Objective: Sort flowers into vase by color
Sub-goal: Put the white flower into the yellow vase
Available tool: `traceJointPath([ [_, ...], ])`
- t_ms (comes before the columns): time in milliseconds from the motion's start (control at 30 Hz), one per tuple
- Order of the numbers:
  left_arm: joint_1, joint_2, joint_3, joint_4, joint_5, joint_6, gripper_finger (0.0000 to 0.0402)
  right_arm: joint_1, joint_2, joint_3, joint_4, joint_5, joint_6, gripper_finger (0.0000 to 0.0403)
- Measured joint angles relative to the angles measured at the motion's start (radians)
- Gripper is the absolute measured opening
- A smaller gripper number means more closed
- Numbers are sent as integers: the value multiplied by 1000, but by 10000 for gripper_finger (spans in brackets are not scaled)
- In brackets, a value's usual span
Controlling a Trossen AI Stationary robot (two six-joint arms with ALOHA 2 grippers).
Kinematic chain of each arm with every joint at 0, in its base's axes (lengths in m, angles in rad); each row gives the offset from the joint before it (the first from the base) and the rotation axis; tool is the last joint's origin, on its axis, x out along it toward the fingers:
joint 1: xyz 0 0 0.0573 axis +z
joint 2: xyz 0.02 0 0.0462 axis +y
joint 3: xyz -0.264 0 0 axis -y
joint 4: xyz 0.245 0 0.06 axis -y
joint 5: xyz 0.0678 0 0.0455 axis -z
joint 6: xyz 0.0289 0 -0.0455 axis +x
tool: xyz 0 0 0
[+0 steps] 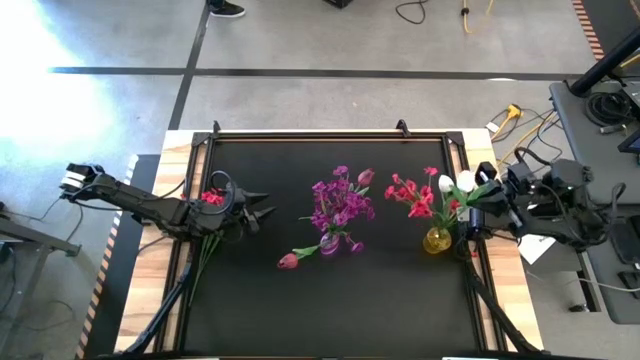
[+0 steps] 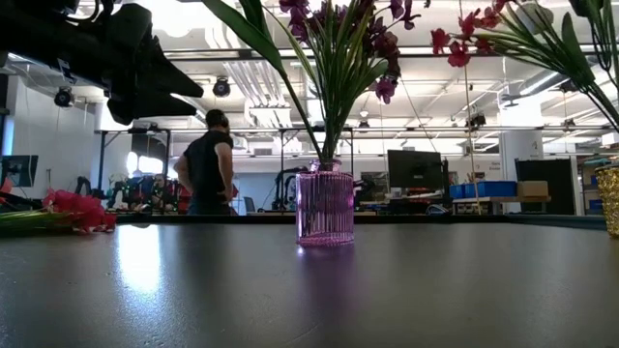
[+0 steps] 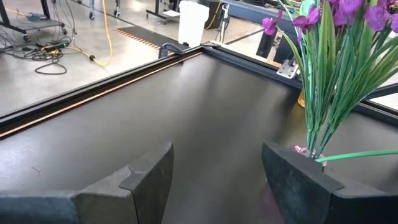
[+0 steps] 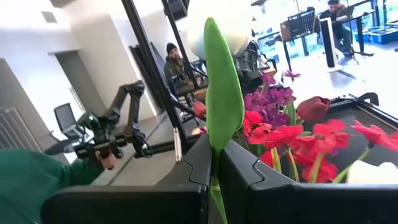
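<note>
The right tool [image 4: 214, 171] is gripping a white flower [image 1: 465, 181] by its green stem, fingers pinched narrow around it, as the right wrist view is showing. In the high view this tool [image 1: 478, 215] is sitting at the right edge of the worktop [image 1: 270, 300], just beside the yellow vase [image 1: 437, 240], which is already carrying red flowers [image 1: 412, 195] and a white bud. The held stem is standing nearly upright, bloom above the fingers, and the vase is lying just toward the worktop's middle from the tool. So I judge the coming move is turning on a short shift sideways and a lowering along the stem's own long axis.

The left tool [image 1: 262, 206] is hovering wide and holding nothing, over the worktop's left part, pointing toward the purple vase [image 1: 329, 243] with its purple flowers [image 1: 338, 203]. A bundle of red flowers [image 1: 212, 198] is lying beside the left arm, stems running toward the near edge. A pink flower [image 1: 289, 261] is leaning out of the purple vase, nearer the left tool than the right.
</note>
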Motion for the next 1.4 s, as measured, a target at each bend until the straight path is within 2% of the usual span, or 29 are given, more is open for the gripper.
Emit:
traceJointPath([
  [233,0,0,0,0,0,5,229,0,-106,-57,4,-3,46,12],
  [333,0,0,0,0,0,9,229,0,-105,-97,-4,-4,68,12],
  [600,2,0,0,2,1,8,229,1,-62,-187,180,-113,99,12],
  [833,2,0,0,2,1,7,229,1,-83,-169,120,-117,97,12],
  [1000,2,0,0,1,20,5,229,1,-97,-164,-24,-122,61,13],
  [1133,2,0,1,0,106,30,229,0,-78,-172,-135,-40,37,13],
  [1267,2,0,68,-123,196,16,229,0,-35,-163,-145,-22,35,13],
  [1400,2,7,211,-438,242,-77,229,0,34,-110,-184,-13,13,13],
])
